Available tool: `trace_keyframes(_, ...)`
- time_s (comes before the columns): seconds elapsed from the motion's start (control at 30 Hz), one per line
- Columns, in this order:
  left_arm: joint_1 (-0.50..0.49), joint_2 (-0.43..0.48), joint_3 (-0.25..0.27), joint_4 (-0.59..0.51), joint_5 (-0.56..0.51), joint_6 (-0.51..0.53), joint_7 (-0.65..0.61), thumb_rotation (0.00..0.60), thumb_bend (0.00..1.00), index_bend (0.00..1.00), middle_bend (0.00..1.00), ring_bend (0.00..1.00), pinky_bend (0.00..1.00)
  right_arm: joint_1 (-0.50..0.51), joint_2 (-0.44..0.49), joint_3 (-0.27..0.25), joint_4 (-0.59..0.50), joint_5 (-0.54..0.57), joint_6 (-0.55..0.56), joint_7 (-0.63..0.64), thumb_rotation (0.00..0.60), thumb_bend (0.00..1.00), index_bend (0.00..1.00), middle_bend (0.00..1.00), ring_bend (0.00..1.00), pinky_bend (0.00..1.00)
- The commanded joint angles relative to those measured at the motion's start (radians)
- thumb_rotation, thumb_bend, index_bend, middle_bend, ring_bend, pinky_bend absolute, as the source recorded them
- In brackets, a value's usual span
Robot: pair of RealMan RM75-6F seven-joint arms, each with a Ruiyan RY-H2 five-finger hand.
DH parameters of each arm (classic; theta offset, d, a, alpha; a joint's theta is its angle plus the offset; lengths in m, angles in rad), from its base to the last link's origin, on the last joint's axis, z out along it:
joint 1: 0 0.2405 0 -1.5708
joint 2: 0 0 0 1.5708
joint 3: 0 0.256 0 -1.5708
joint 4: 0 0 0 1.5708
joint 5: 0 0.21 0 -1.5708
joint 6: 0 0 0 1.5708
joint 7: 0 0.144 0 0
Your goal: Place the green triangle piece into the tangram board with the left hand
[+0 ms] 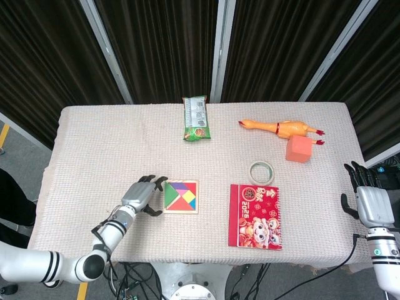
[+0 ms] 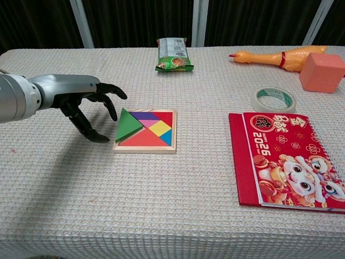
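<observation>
Green flat triangle piece (image 2: 128, 124) lies on the left side of the square wooden tangram board (image 2: 145, 131), its outer corner seeming to ride up over the frame's left edge, so it probably needs nudging flat into its slot. Just beside that edge hangs the left hand (image 2: 90, 106), fingers spread and holding nothing, with bare woven tablecloth (image 2: 161, 205) all around it; the right hand (image 1: 369, 201), far off at the table's right edge, looks loosely spread and empty too.
</observation>
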Motion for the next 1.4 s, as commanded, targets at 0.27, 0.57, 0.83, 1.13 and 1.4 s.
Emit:
trace_keyframes(0.27,-0.006,-0.008,0.006,-0.006,0.009,0.000,-0.002,0.600,0.21,0.08,0.27,0.00,0.00,-0.001,-0.001,-0.001,0.004,-0.001,-0.001,0.004,0.600,0.45,0.00,0.00,0.00,0.00)
trace_keyframes(0.57,-0.012,-0.013,0.015,-0.018,0.012,-0.003,0.000,0.600,0.21,0.08,0.27,0.00,0.00,0.000,-0.004,-0.001,0.008,0.002,-0.007,0.003,0.600,0.45,0.00,0.00,0.00,0.00)
trace_keyframes(0.83,-0.015,-0.020,0.013,-0.028,0.022,0.018,0.001,0.600,0.21,0.08,0.27,0.00,0.00,-0.002,-0.005,-0.001,0.013,0.002,-0.005,0.009,0.600,0.45,0.00,0.00,0.00,0.00)
trace_keyframes(1.13,0.060,0.085,0.018,-0.042,0.203,0.168,-0.027,0.600,0.21,0.08,0.19,0.00,0.01,-0.014,0.001,-0.007,-0.001,-0.019,0.025,0.005,0.600,0.45,0.00,0.00,0.00,0.00)
trace_keyframes(1.4,0.316,0.207,0.209,0.197,0.611,0.456,-0.158,0.600,0.20,0.09,0.09,0.00,0.00,-0.056,-0.003,-0.029,-0.023,-0.079,0.120,-0.016,0.600,0.45,0.00,0.00,0.00,0.00)
